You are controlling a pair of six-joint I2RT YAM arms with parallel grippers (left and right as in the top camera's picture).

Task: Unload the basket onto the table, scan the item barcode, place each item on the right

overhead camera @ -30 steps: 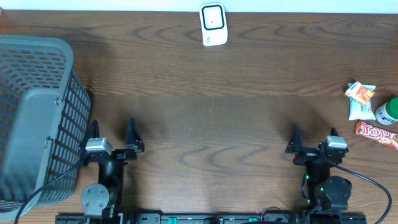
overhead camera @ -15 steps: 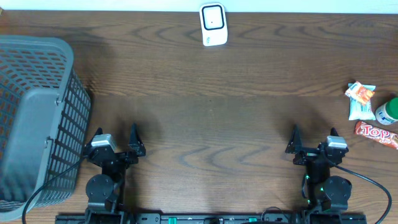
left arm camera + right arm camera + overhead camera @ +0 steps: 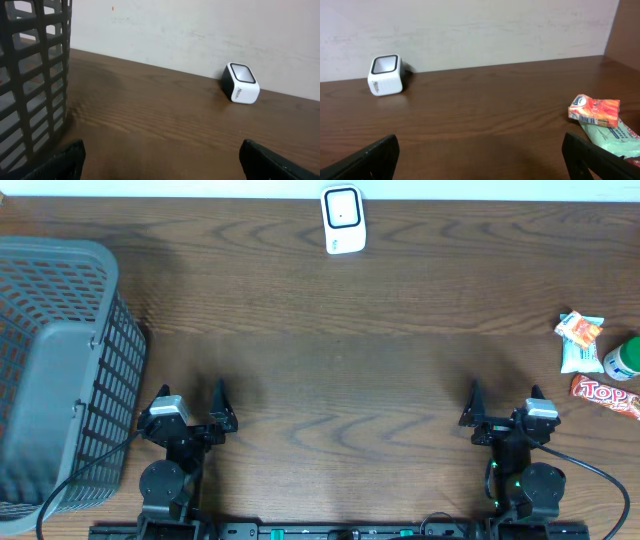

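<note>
The white barcode scanner (image 3: pixel 343 220) stands at the table's far edge, also seen in the left wrist view as a scanner (image 3: pixel 241 83) and in the right wrist view as a scanner (image 3: pixel 385 75). The items lie at the right edge: an orange-and-white packet (image 3: pixel 580 328), a pale green packet (image 3: pixel 581 357), a green-capped bottle (image 3: pixel 623 358) and a red "Top" bar (image 3: pixel 606 394). My left gripper (image 3: pixel 192 400) is open near the front left, holding nothing. My right gripper (image 3: pixel 505 396) is open near the front right, left of the items and apart from them. The orange packet (image 3: pixel 594 110) lies ahead to its right.
A big grey mesh basket (image 3: pixel 55 370) fills the left side, its wall (image 3: pixel 35 85) close beside my left gripper. Bare dark wood table (image 3: pixel 340 370) spans between the arms and the scanner. A pale wall rises behind the table's far edge.
My left gripper has drawn back slightly toward the front and turned a little to the right. The right arm and the items have not moved.
</note>
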